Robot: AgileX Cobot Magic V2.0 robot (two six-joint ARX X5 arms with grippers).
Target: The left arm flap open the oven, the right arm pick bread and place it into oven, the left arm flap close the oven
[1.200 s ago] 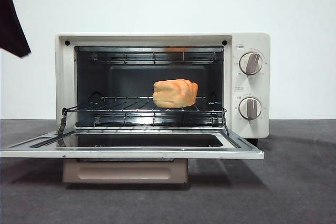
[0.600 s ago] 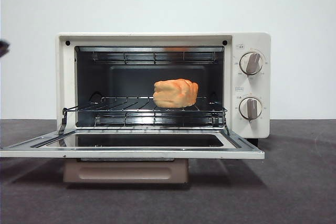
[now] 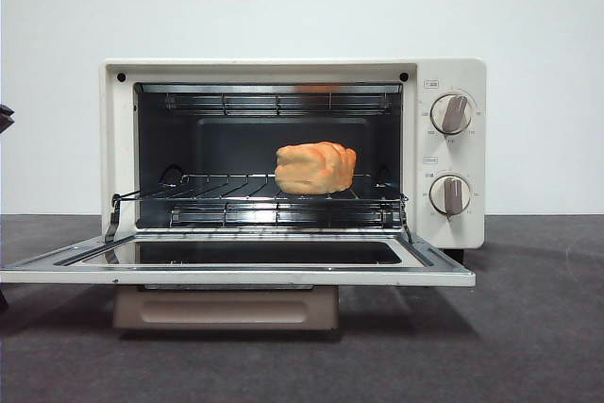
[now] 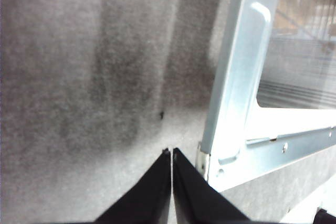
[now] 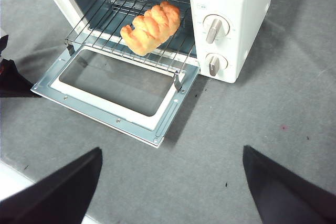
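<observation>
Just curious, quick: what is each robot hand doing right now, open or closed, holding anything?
Left hand: closed, holding nothing, beside the open door's corner.
Right hand: open, empty, high above the table.

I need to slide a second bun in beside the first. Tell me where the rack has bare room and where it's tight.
The rack is bare from the oven's left wall across to the bread; that is the wide patch. Right of the bread only a narrow strip remains before the right wall. The open door is bare too. The left gripper, fingers shut, sits by the door's left corner.
</observation>
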